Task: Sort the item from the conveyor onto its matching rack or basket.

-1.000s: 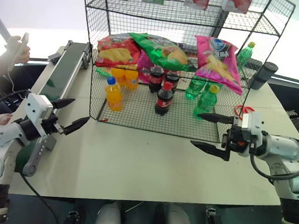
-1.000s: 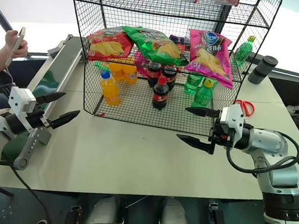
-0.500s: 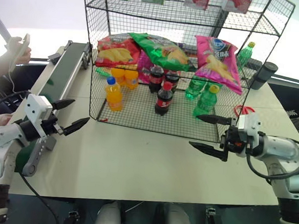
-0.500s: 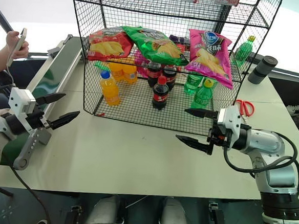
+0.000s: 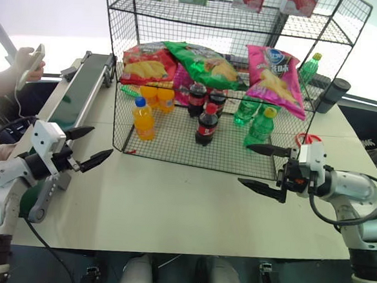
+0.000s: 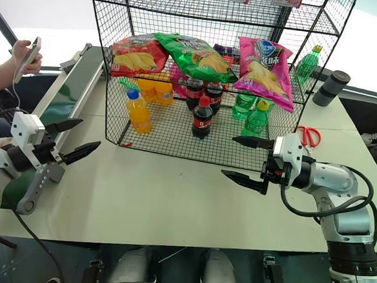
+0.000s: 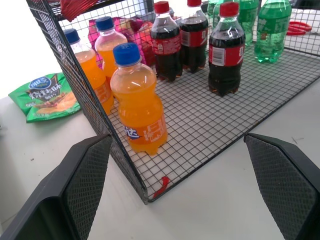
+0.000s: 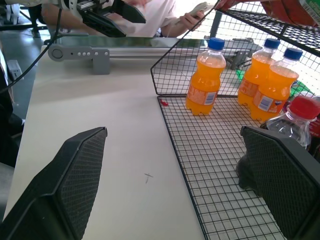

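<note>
Nearest, both hands hover over the white counter [image 5: 170, 211] with nothing between their fingers: the left hand [image 5: 88, 145] has its two black fingers spread wide, beside the near end of the conveyor [image 5: 75, 101]; the right hand [image 5: 264, 167] is likewise spread, just in front of the rack [image 5: 175, 150]. On the rack's bottom tier stand orange soda bottles [image 7: 139, 97] with blue caps and a white-lettered label too small to read, dark cola bottles [image 7: 226, 50] with red caps and red labels, and green bottles [image 5: 260, 127]. On the tier above lie a red chip bag [image 5: 145, 64], a green chip bag [image 5: 203, 63], and the magenta-pink chip bag [image 5: 275, 76], which rests on the rack's right side, tilted over the edge; its round blue logo carries white characters I cannot read. Red scissors [image 6: 310, 135] lie on the counter to the right. Against the earlier pictures, both hands have stayed put and open, and the bags have not shifted; the person's hand [image 5: 31, 62] holding a phone past the conveyor has moved slightly
</note>
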`<action>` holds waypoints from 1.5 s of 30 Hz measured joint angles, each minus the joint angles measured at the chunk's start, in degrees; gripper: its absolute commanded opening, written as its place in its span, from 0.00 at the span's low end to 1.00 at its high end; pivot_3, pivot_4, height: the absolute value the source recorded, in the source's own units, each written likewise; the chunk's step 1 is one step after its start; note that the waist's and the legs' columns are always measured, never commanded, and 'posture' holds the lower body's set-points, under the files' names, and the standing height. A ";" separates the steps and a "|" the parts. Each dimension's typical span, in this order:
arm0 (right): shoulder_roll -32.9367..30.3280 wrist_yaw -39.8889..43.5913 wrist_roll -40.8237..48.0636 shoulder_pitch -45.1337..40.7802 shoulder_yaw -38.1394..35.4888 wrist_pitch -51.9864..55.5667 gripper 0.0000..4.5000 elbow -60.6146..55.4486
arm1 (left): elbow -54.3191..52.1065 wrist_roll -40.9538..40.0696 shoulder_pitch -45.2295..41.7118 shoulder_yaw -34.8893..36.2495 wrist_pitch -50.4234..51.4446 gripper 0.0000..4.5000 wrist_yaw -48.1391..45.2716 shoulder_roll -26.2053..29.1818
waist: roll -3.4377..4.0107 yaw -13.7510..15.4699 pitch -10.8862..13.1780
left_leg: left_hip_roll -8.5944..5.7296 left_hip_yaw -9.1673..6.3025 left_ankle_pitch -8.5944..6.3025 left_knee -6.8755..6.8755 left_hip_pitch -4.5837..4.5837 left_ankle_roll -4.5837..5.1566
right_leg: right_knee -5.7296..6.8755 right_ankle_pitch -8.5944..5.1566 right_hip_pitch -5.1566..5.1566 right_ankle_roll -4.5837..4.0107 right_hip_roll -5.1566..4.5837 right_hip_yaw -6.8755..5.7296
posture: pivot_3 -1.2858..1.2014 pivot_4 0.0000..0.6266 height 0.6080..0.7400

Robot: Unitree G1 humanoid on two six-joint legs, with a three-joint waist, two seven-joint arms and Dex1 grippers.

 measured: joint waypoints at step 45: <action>0.20 -1.42 -0.66 1.47 0.33 0.18 0.99 0.26 | -4.26 -3.08 2.31 -1.74 2.01 1.00 -2.35 -2.72 | 0.00 -0.02 0.00 | 0.00 0.00 0.02 0.01 0.00 -0.02 | 0.02 0.00 0.00 0.00 0.01 0.00 | 0.52 0.24 0.90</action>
